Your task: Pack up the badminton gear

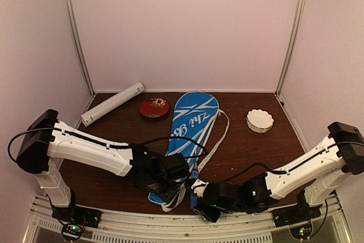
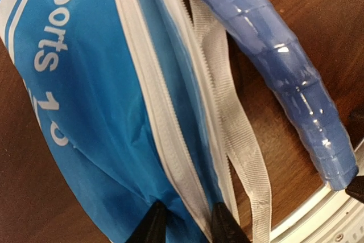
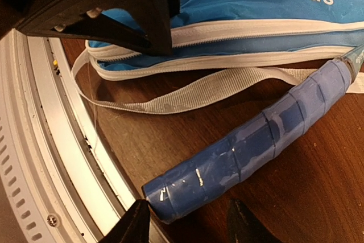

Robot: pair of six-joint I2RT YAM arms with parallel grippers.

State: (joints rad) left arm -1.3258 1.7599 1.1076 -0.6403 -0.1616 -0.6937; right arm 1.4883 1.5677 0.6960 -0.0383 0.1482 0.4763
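The blue white-lettered racket bag lies lengthwise at mid-table, its zipper edge filling the left wrist view. My left gripper is closing on the bag's near end across the white zipper, and the fabric wrinkles at its fingers. One blue racket handle sticks out beside the bag; the racket's head is hidden. My right gripper is open, its fingers either side of the handle's butt end. The long white tube lies at the back left. The shuttlecocks and the second racket are not in view.
A small red round dish sits between the tube and the bag. A white scalloped bowl stands at the back right. The bag's grey strap loops on the table beside the handle. The table's metal front rim is right beside both grippers.
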